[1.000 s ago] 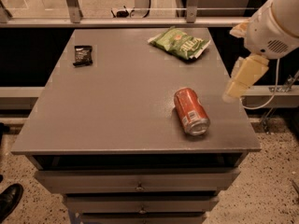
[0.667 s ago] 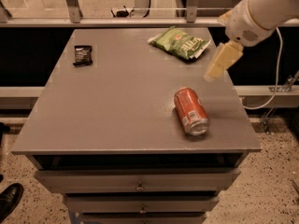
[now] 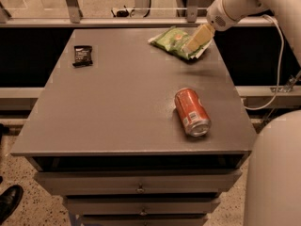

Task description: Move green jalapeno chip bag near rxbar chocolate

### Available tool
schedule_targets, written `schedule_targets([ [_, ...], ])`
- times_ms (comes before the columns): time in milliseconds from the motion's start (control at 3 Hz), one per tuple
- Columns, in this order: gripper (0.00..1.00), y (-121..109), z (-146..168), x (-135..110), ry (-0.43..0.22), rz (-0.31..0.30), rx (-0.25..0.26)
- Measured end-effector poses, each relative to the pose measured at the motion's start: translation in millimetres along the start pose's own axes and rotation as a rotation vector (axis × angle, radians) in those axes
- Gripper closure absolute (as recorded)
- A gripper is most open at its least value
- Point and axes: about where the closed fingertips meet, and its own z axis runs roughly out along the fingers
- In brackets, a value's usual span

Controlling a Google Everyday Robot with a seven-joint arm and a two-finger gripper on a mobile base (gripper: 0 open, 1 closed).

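Crinkled green jalapeno chip bag (image 3: pixel 173 40) lying flat, rear right, gripper (image 3: pixel 196 38) over its right end. Small black rxbar chocolate (image 3: pixel 83 55) flat, rear left, well apart.

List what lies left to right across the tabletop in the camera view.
rxbar chocolate → green jalapeno chip bag. The soda can, nearer, and the gripper, above the bag's right end, share the bag's span, so unordered.

green jalapeno chip bag (image 3: pixel 170 39), gripper (image 3: pixel 190 46) above

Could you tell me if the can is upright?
Tipped: the can lies on its side. The gripper is at the chip bag.
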Motion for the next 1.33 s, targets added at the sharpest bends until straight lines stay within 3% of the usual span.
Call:
schedule_targets([
  [333, 0.00, 1, 35, 16, 0.052, 0.105, -0.015],
  [667, 0.00, 12, 63, 31, 0.102, 0.172, -0.045],
  [1000, 0.18, 24, 82, 41, 0.124, 0.217, -0.073],
  [1333, 0.41, 24, 83, 39, 0.122, 0.217, -0.073],
])
